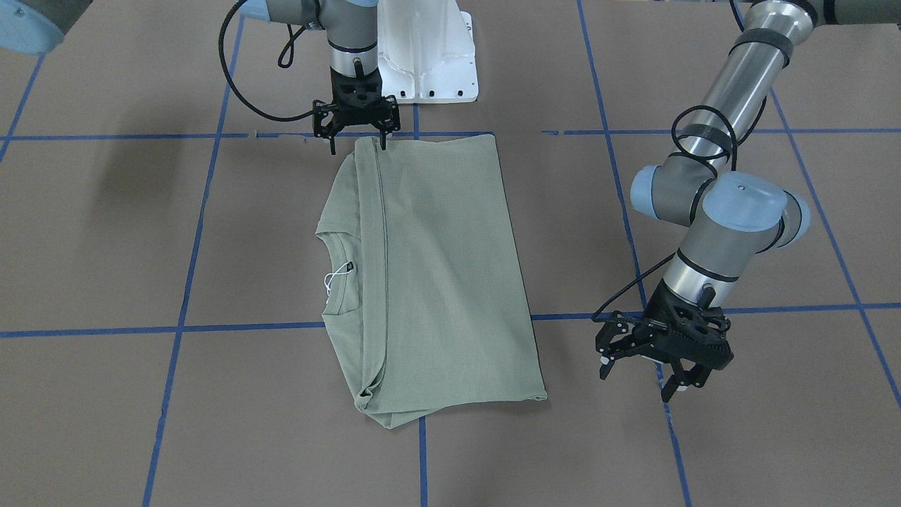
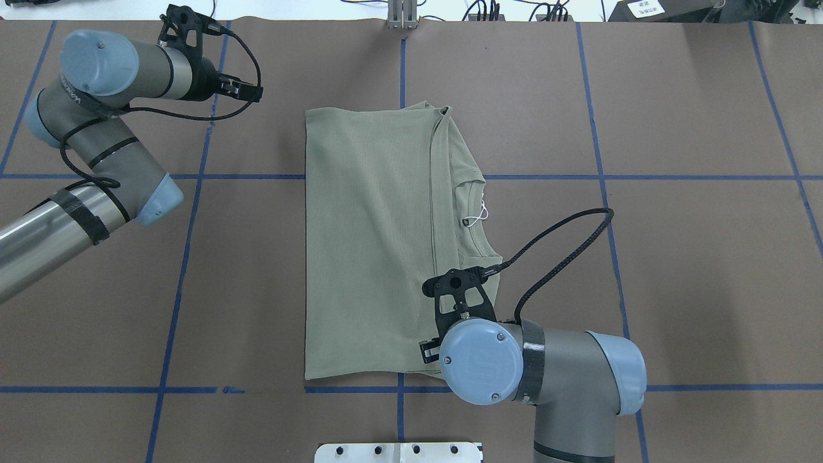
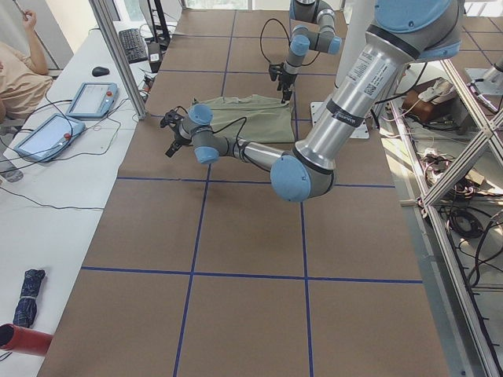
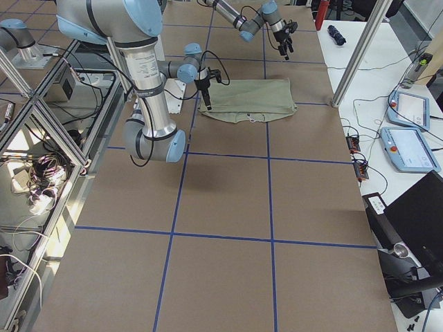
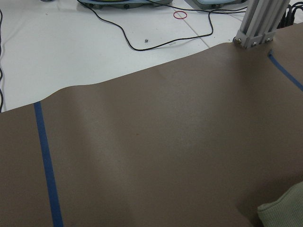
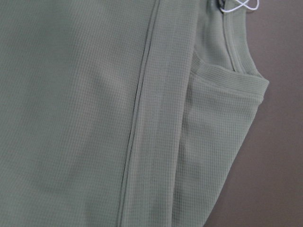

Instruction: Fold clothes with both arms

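Observation:
The clothes (image 1: 436, 274) are one sage-green shirt, folded into a flat rectangle in the middle of the brown table. Its ribbed neck and dark label with white string (image 1: 339, 274) show at one long side. My right gripper (image 1: 357, 141) hangs open over the shirt's corner nearest the robot base, one fingertip (image 1: 383, 143) right at the folded edge. In the right wrist view, the shirt (image 6: 118, 113) fills most of the frame. My left gripper (image 1: 637, 377) stands open and empty above bare table, beside the shirt's far corner (image 5: 284, 210). In the overhead view the right arm's gripper shows beyond its wrist.
The white base pedestal (image 1: 429, 56) stands just behind the right gripper. Blue tape lines (image 1: 422, 324) grid the table. A metal post (image 2: 402, 16) rises at the far edge. Tablets (image 3: 90, 98) and cables lie on a white side table where a person (image 3: 20, 67) sits.

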You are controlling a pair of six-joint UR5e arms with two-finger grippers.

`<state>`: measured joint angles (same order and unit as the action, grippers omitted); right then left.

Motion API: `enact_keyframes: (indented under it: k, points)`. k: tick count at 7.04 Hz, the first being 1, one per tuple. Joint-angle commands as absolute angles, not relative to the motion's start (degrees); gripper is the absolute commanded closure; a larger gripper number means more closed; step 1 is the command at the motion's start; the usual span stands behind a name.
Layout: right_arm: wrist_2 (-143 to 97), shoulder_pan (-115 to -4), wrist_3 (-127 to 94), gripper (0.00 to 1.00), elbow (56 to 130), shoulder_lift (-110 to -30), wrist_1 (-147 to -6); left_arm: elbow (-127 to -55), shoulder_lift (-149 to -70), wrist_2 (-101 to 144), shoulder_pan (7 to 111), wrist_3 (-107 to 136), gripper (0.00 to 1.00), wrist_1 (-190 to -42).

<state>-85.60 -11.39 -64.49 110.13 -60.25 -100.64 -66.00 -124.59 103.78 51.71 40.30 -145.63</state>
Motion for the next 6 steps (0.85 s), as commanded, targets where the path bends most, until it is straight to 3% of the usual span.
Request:
enact_keyframes:
  k: [1, 2, 6]
  points:
    - [-86.5, -11.3, -59.4, 0.22, 109.8, -59.9, -102.3, -66.0, -124.5, 103.7, 51.2, 41.0, 0.00, -145.7]
    - [-86.4, -10.6, -59.2, 0.31, 109.6, -59.3, -102.7, -66.3, -124.5, 103.7, 51.0, 41.0, 0.00, -145.7]
    - [-86.6, -9.6, -59.9, 0.39, 108.1, -57.8, -102.0, -66.4, -124.4, 103.7, 51.0, 41.0, 0.00, -145.7]
